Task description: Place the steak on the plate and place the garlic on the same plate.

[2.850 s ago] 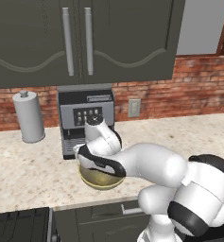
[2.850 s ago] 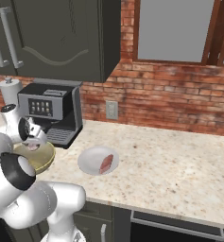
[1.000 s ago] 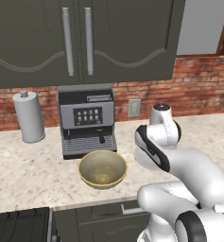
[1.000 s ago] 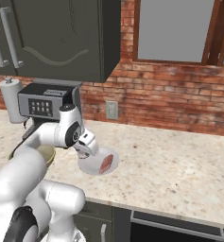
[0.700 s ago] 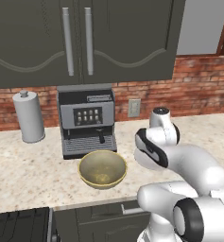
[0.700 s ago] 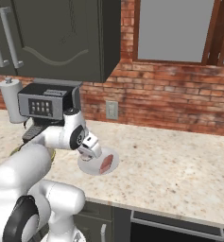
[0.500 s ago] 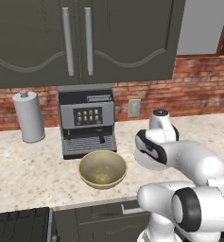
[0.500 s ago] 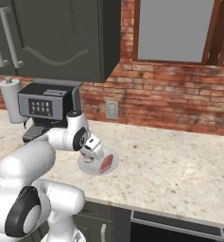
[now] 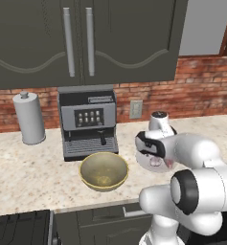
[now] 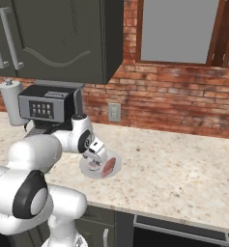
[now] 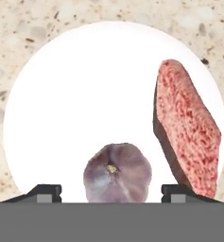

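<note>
Hand view looks straight down between the two dark finger tips (image 11: 45,191), which stand well apart at the bottom edge with clear gaps on either side of the garlic (image 11: 117,173); the gripper (image 11: 111,193) is open and clasps nothing. The garlic sits directly between and just beyond the tips, resting on the white plate (image 11: 75,94) near the rim closest to the hand, its tip end turned up toward the camera, so that it reads as a round bulb with no long axis worth lining up to. Outward from there, the steak (image 11: 186,137) lies on the same plate toward its right-hand rim in this view, its long axis running away from the hand and roughly square to the line of sight, apart from the garlic by a strip of bare plate and close beside the right finger tip. Both things lie inside the plate's rim, so by my judgement the placing is done, and the move ahead turns on lifting straight away from the garlic without the right tip brushing the steak. Right base view shows the gripper (image 10: 93,164) low over the plate (image 10: 117,163), which rests on the speckled counter (image 10: 183,164) nearer its front edge, with the arm hiding the olive-yellow bowl (image 9: 103,171) in front of the coffee machine (image 9: 87,122).
</note>
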Controlling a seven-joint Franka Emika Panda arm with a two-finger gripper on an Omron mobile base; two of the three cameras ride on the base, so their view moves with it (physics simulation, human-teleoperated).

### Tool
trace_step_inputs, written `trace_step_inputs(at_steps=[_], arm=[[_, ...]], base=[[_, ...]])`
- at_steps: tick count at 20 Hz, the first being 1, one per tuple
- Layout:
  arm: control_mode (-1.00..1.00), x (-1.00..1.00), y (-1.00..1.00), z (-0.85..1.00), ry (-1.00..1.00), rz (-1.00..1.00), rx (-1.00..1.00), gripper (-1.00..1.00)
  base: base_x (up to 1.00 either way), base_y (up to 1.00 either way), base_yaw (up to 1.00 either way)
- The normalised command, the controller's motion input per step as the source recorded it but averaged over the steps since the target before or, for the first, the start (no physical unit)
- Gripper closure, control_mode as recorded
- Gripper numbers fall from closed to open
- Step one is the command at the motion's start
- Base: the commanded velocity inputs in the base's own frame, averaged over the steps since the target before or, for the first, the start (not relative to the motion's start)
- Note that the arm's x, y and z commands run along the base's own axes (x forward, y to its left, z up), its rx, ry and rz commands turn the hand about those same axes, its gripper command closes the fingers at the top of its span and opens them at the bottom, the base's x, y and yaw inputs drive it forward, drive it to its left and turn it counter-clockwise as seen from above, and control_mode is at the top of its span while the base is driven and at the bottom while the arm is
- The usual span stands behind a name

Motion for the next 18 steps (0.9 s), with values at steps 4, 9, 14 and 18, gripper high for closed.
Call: trace_step_inputs(at_steps=[4, 9, 14, 18], arm=[[-1.00, 0.09, -0.03, 0.04, 0.00, 0.00, 0.00, -1.00], [-1.00, -0.27, -0.24, 0.42, 0.00, 0.00, 0.00, -1.00], [-1.00, -0.83, -0.34, 0.39, 0.00, 0.00, 0.00, -1.00], [-1.00, -1.00, -0.26, 0.28, 0.00, 0.00, 0.00, -1.00]], base=[[0.00, 0.00, 0.00], [0.00, 0.00, 0.00], [0.00, 0.00, 0.00], [0.00, 0.00, 0.00]])
